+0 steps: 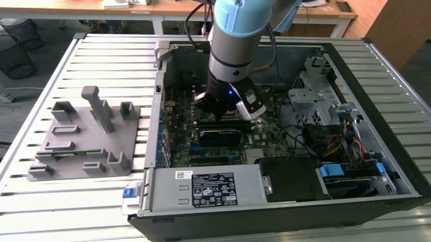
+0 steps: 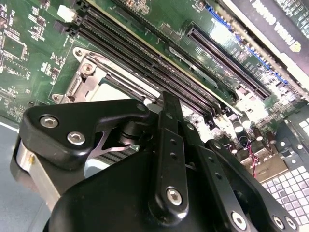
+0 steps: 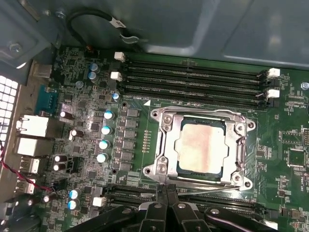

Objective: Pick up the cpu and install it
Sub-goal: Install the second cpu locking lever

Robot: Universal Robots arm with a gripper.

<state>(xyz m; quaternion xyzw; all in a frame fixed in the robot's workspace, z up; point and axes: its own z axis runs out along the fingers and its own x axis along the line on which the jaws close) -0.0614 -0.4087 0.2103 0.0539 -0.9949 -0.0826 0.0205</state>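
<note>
exterior view: arm low inside open PC case (image 1: 377, 166), gripper (image 1: 225, 112) over motherboard (image 1: 269, 133) | second wrist view: black linkage, socket frame (image 2: 84, 79) behind, finger state cannot tell | first wrist view: cpu (image 3: 201, 146) seated in socket, nothing gripping it | step: install looks placed; next needs frame clamped

Arm (image 1: 232, 45) reaches down into open computer case (image 1: 377, 126).

I'm seeing a slatted metal desk (image 1: 101, 201) sitting in even light; wooden tables (image 1: 168, 10) are standing at the far side, wire bins (image 1: 17, 48) waiting far left on the dark floor (image 1: 40, 70).
</note>
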